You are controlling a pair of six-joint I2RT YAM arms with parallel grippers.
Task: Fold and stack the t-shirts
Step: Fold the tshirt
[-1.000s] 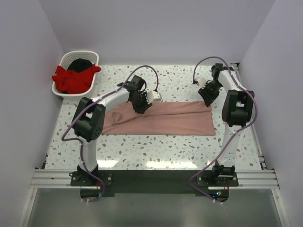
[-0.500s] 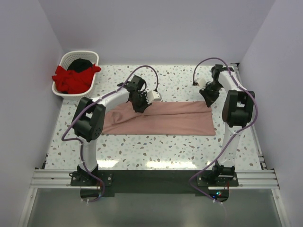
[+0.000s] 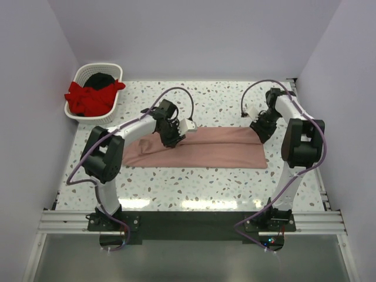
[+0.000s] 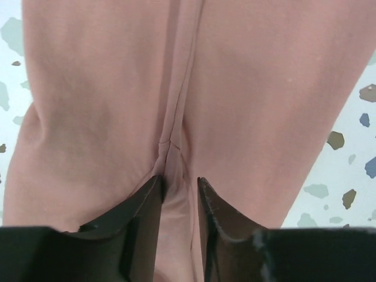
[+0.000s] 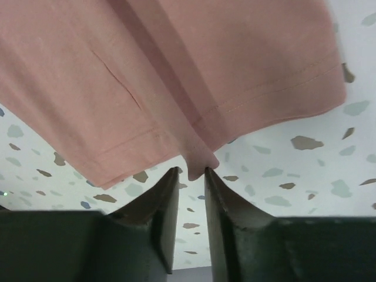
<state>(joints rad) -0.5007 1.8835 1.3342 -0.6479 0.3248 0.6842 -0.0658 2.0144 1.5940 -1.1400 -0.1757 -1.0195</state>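
Note:
The salmon-pink t-shirt point(image 3: 205, 148) lies folded into a long band across the middle of the table. My left gripper point(image 3: 172, 139) is on the band's left part, slightly open around a ridge of pink cloth point(image 4: 176, 176) between its fingers. My right gripper point(image 3: 262, 130) is at the band's far right corner, slightly open around a small tab of the hem point(image 5: 197, 154), with the shirt point(image 5: 176, 70) spread beyond it. The red t-shirt point(image 3: 88, 97) and the black t-shirt point(image 3: 101, 79) lie bunched in the basket.
The white slatted basket point(image 3: 111, 69) stands at the far left corner. Grey walls close the table on three sides. The speckled tabletop point(image 3: 194, 182) shows in front of the shirt.
Both grippers have shifted slightly toward the near side with the cloth; the shirt's far edge has drawn in a little, more so at the right end.

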